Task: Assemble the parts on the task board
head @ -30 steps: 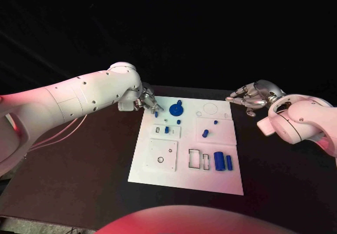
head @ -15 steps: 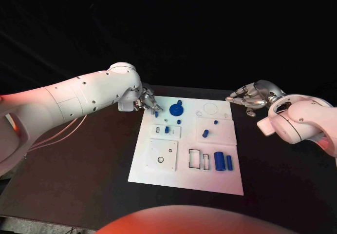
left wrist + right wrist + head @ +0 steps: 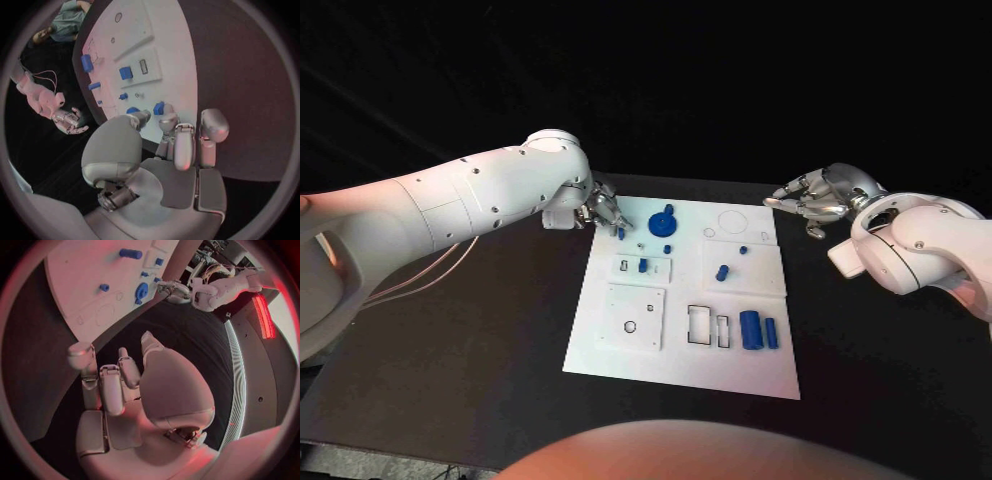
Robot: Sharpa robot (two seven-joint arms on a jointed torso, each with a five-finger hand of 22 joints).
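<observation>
The white rectangular task board (image 3: pixel 687 310) lies flat in the middle of the black table (image 3: pixel 459 340), with its long side running away from the robot. On it I see several small blue plastic parts: a round blue disc with a small knob (image 3: pixel 662 217) near the far left corner; a small blue peg (image 3: pixel 668 249) just before it; a short blue block (image 3: pixel 642 265) that stands in a raised white oblong plate; a tilted blue cylinder (image 3: pixel 721 271) and a tiny blue piece (image 3: pixel 741 251) on the right half; two longer blue cylinders (image 3: pixel 759 332) that lie side by side near the right edge, beside two empty rectangular slots (image 3: pixel 707 327). A larger white square plate with an oval hole (image 3: pixel 632 318) sits on the near left part.

The left hand (image 3: pixel 602 207) is at the far left corner of the board, its silver fingers bent down to the board edge; in the left wrist view the fingertips (image 3: pixel 167 120) are close together around a small blue part (image 3: pixel 159 107), but I cannot tell if they really pinch it. The right hand (image 3: pixel 815 200) hangs apart from the board, beyond its far right corner; its fingers are loosely curled and spread, and it holds nothing.
</observation>
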